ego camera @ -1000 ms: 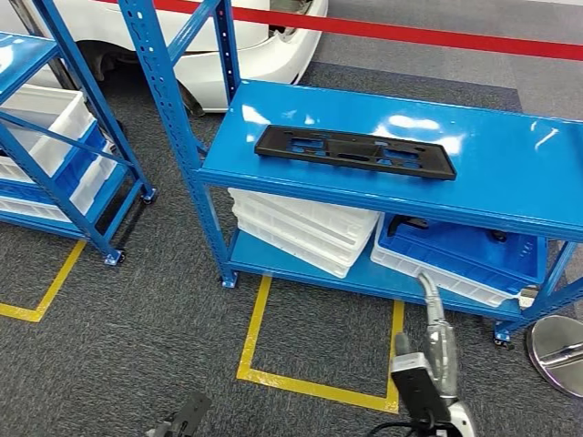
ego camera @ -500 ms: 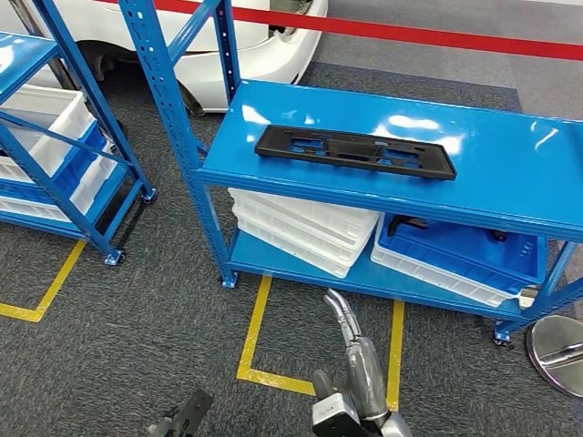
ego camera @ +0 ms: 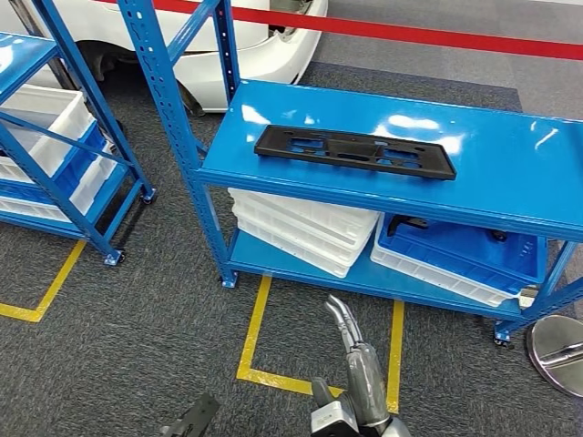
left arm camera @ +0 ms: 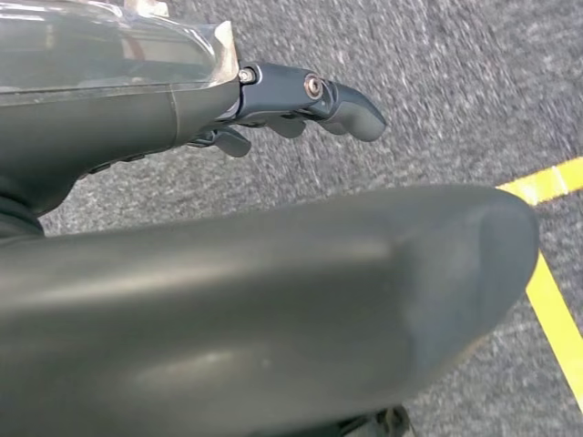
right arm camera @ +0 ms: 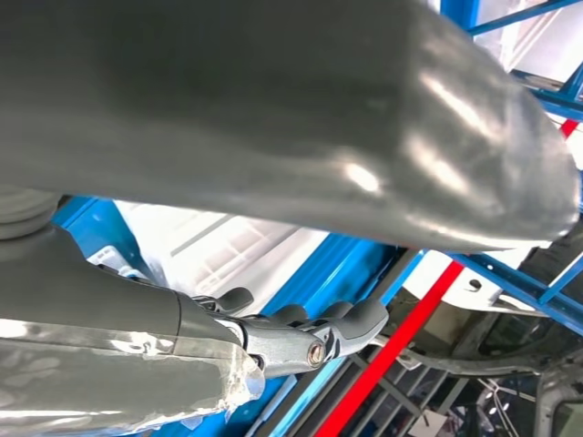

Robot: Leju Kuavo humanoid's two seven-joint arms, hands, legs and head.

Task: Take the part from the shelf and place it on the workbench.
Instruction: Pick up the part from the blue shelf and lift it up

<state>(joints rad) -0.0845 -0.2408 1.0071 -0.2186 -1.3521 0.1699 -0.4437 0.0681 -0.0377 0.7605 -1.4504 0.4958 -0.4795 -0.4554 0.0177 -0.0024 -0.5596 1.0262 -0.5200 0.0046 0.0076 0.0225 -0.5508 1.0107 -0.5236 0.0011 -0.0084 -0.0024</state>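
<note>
A long flat black plastic part (ego camera: 354, 151) with cut-outs lies on the top board of the blue shelf (ego camera: 502, 155), near its front edge. My right hand (ego camera: 354, 360) is low in front of the shelf, over the carpet, fingers stretched toward the lower level and holding nothing. In the right wrist view its fingers (right arm camera: 310, 337) are extended, with white trays and blue frame behind. My left hand (ego camera: 196, 419) sits at the bottom edge of the head view, far from the part. In the left wrist view its fingers (left arm camera: 310, 96) are straight and empty above grey carpet.
Stacked white trays (ego camera: 302, 228) and a blue bin (ego camera: 461, 255) fill the shelf's lower level. A second blue shelf (ego camera: 41, 137) stands at the left. A white car (ego camera: 227, 45) and red tape (ego camera: 446, 36) lie behind. Yellow lines (ego camera: 254, 337) mark the carpet; a round metal base (ego camera: 557, 350) is at right.
My right hand has swung to the left, from below the blue bin to below the white trays, then dropped slightly. The left hand shifted a little right. The part has not moved.
</note>
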